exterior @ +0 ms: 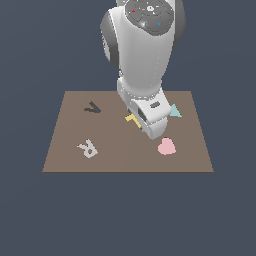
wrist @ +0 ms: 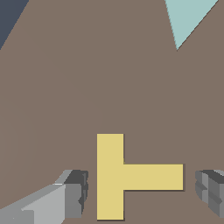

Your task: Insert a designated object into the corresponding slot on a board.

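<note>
The yellow T-shaped block [wrist: 114, 176] lies flat on the brown board [wrist: 65, 87]. My gripper [wrist: 140, 194] is open and low over it. One finger [wrist: 72, 199] stands beside the T's crossbar and the other finger [wrist: 211, 190] beyond the tip of its stem, neither touching it. In the exterior view the hand [exterior: 150, 117] covers part of the T [exterior: 131, 119]. A dark angular recess [exterior: 92, 107] shows at the board's [exterior: 65, 150] far left. I cannot tell whether it is the T-shaped slot; the arm hides part of the board.
A grey letter R [exterior: 88, 148] lies near the board's front left. A pink heart [exterior: 166, 146] lies just in front of the hand. A pale teal triangle [exterior: 175, 111] lies to the hand's right; it also shows in the wrist view [wrist: 186, 17].
</note>
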